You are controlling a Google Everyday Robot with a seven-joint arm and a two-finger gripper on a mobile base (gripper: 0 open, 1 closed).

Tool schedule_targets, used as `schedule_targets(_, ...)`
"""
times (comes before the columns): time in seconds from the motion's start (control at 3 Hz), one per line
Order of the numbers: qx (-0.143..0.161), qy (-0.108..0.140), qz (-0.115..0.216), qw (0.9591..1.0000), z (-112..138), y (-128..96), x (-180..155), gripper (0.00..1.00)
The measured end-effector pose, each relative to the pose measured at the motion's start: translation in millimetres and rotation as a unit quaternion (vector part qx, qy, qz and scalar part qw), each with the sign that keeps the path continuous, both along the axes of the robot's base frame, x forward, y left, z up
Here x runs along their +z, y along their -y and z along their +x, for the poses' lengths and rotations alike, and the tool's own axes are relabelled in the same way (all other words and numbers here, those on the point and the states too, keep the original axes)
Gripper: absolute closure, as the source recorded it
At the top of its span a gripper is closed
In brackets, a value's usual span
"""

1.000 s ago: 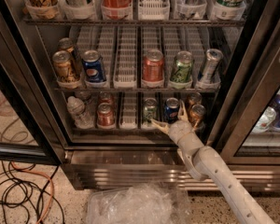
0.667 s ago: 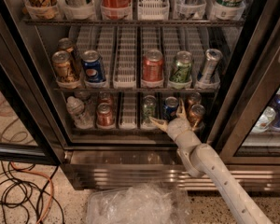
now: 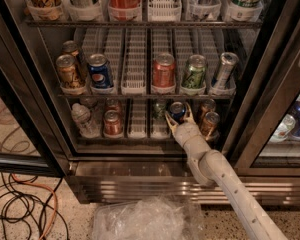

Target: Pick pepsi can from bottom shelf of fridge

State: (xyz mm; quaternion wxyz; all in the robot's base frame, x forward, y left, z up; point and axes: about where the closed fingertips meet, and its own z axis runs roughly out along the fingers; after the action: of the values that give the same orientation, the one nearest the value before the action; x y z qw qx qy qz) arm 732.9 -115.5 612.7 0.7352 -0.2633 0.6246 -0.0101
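Lab-like: hand (image 3: 178, 112) at display fridge (image 3: 135, 186); loose cables (image 3: 19, 205)

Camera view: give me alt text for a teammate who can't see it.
The gripper reaches into the open fridge, its open fingers on either side of the pepsi can on the bottom shelf. A green can stands just left of it, copper-brown cans just right.
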Motion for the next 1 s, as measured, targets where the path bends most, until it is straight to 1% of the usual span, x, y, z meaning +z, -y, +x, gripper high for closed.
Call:
schedule_targets(0.33,0.000,0.000,0.000,1.0000,0,1,6,0.80)
schedule_targets(0.67,0.013,0.015,-0.004,0.9998,-3,-7,15,1.00)
schedule_targets(1.0,0.021,0.025,-0.007,0.9994,-6,-12,20,1.00)
